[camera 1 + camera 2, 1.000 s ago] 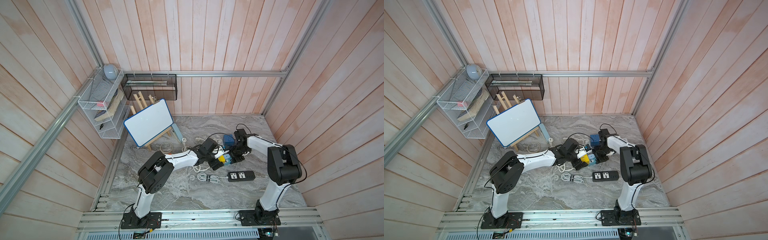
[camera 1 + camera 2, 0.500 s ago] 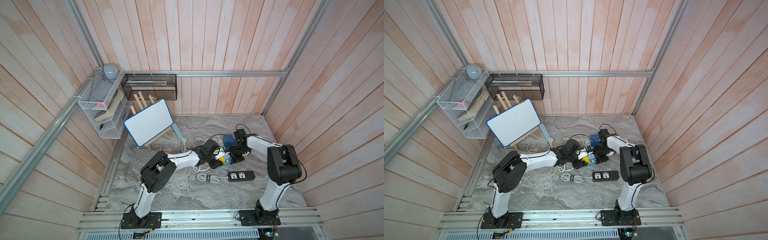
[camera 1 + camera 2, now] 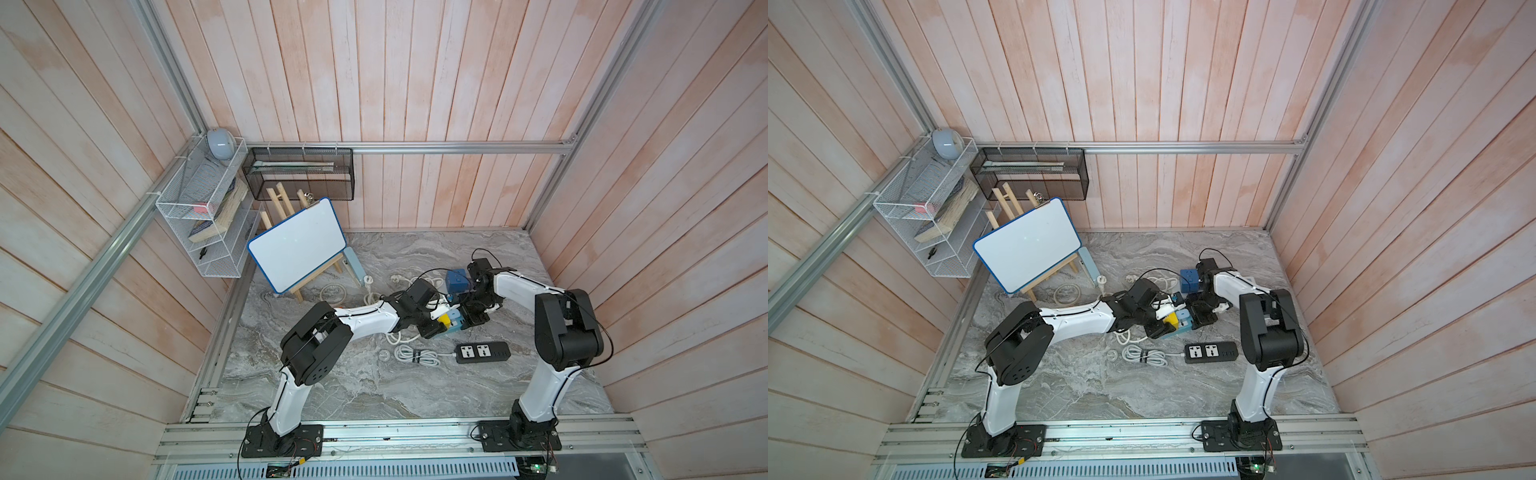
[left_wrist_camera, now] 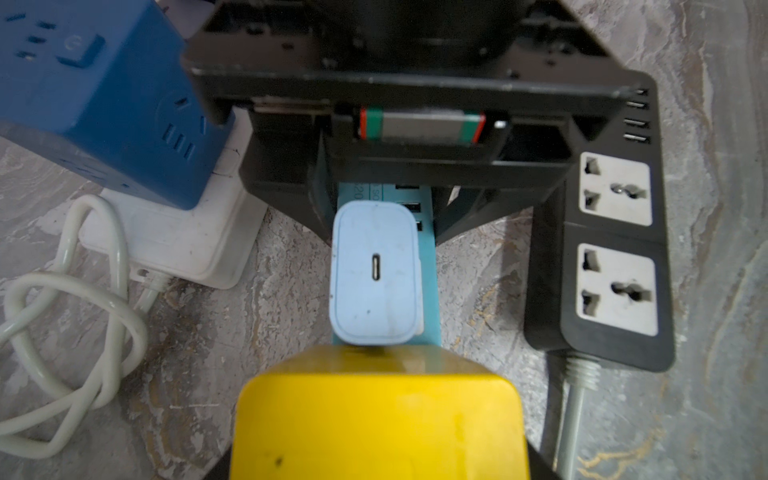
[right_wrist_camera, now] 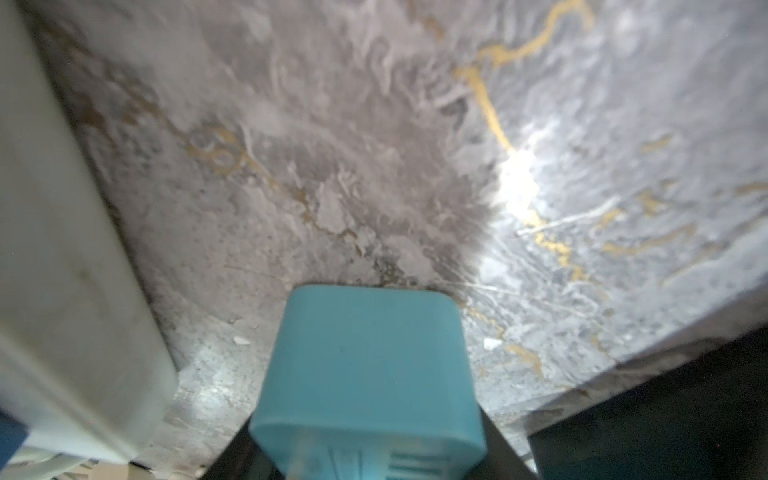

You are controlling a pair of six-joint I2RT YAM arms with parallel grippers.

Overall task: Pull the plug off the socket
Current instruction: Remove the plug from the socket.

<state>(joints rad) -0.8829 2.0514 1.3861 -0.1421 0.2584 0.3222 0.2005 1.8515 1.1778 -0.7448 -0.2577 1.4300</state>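
A teal socket strip (image 3: pixel 458 326) lies on the marble floor, and my two grippers meet over it. Plugged into it are a yellow plug (image 3: pixel 444 318) and a pale blue charger (image 4: pixel 376 274) beside it. My left gripper (image 3: pixel 439 323) is shut on the yellow plug (image 4: pixel 378 424), which fills the space between its jaws in the left wrist view. From the other end, my right gripper (image 3: pixel 473 318) is shut on the teal socket strip (image 5: pixel 365 365) and holds it down. Both top views show the yellow plug (image 3: pixel 1170 319) seated on the strip (image 3: pixel 1185 326).
A black power strip (image 3: pixel 483 352) with a coiled white cable (image 3: pixel 415 355) lies just in front. A blue cube socket (image 3: pixel 457 282) sits on a white strip (image 4: pixel 178 241) behind. A whiteboard on an easel (image 3: pixel 297 245) and wire shelves (image 3: pixel 199 216) stand at the back left.
My left gripper's jaws have closed onto the yellow plug. The right gripper has kept its hold on the teal strip, and neither arm has moved much.
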